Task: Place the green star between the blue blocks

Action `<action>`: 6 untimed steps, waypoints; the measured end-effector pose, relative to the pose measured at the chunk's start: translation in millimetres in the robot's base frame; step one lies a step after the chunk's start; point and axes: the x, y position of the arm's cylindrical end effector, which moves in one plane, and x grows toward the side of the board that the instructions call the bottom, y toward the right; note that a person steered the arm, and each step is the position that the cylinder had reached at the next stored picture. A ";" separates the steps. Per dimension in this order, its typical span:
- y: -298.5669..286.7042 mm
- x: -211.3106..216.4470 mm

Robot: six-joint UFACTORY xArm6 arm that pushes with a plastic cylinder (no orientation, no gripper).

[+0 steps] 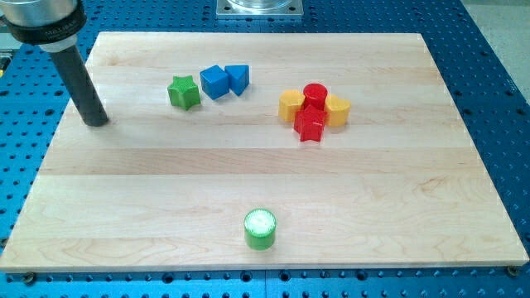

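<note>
The green star (pixel 184 92) lies in the upper left part of the wooden board (pixel 265 190). Just to its right sit two blue blocks touching each other: a blue cube (pixel 214 82) and a blue triangular block (pixel 238 78). The star is a small gap to the left of the blue cube. My tip (pixel 97 121) rests on the board at the view's left, well to the left of the star and slightly lower, apart from every block.
A cluster right of centre holds a red cylinder (pixel 315 93), a red star (pixel 310 125), a yellow block (pixel 290 105) and a second yellow block (pixel 337 109). A green cylinder (pixel 260 228) stands near the bottom edge. A blue perforated table surrounds the board.
</note>
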 end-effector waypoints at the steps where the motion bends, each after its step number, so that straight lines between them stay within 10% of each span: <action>1: 33.6 -18.8; 6: 173.6 -52.2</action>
